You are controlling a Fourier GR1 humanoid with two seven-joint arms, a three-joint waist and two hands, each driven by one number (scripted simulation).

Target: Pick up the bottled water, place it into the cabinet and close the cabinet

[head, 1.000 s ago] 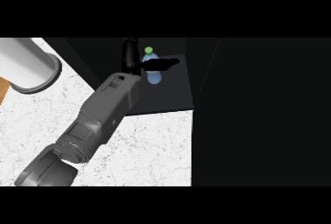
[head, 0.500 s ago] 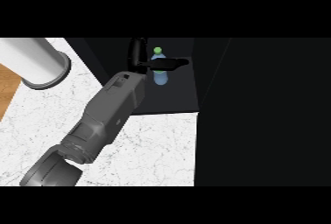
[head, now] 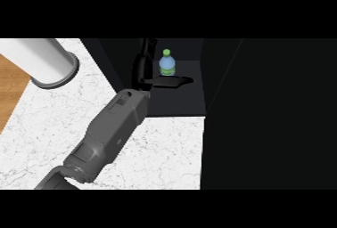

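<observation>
Clear plastic water bottle with green cap (head: 167, 64): upright inside dark cabinet (head: 178, 100). Black left hand (head: 168, 81): just below it, apparently open, released. Placement seemingly done; next: withdrawing, closing door.

There is a single view, from the robot's head, looking steeply down at the table (head: 151, 151). It sits close: one forearm (head: 108, 133) enters from the lower edge and fills much of the left half. The view faces forward into the dark cabinet (head: 178, 95), which takes up the top and right. At the left edge, wood floor (head: 12, 91) shows past the table's rim.
</observation>
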